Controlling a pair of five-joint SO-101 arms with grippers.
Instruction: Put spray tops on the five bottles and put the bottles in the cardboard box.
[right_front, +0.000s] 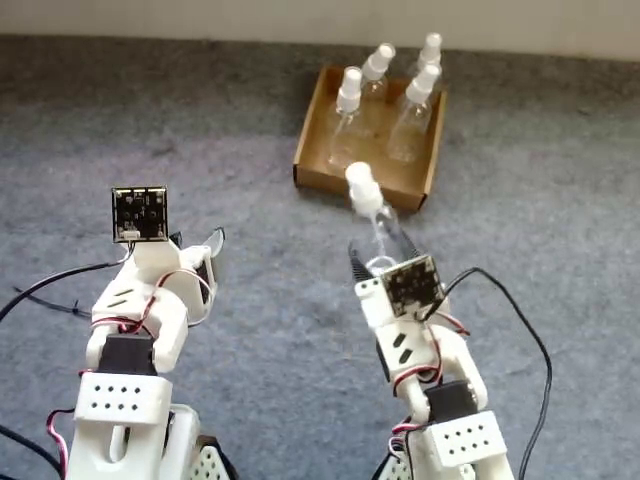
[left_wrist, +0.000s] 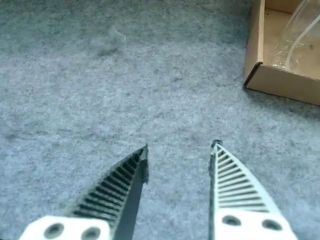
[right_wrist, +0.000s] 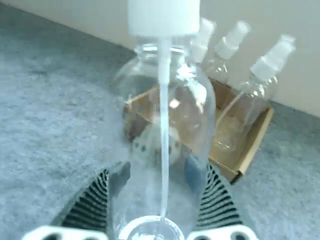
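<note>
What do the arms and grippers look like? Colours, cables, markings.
Left arm and right arm: white printed shells, vent slots, black servos. Red and black wires loop at the joints; a black cable trails off the right arm. Each wrist carries a black square camera board. Left gripper and right gripper: black ribbed pointed fingers on white mounts.

Four bottles (right_front: 347, 120) in cardboard box (right_front: 340, 183), fifth bottle (right_front: 367, 198) just before it, in right claw (right_front: 378, 246)

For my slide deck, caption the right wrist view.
Right gripper shut on a clear spray bottle, cardboard box of capped bottles behind.
</note>
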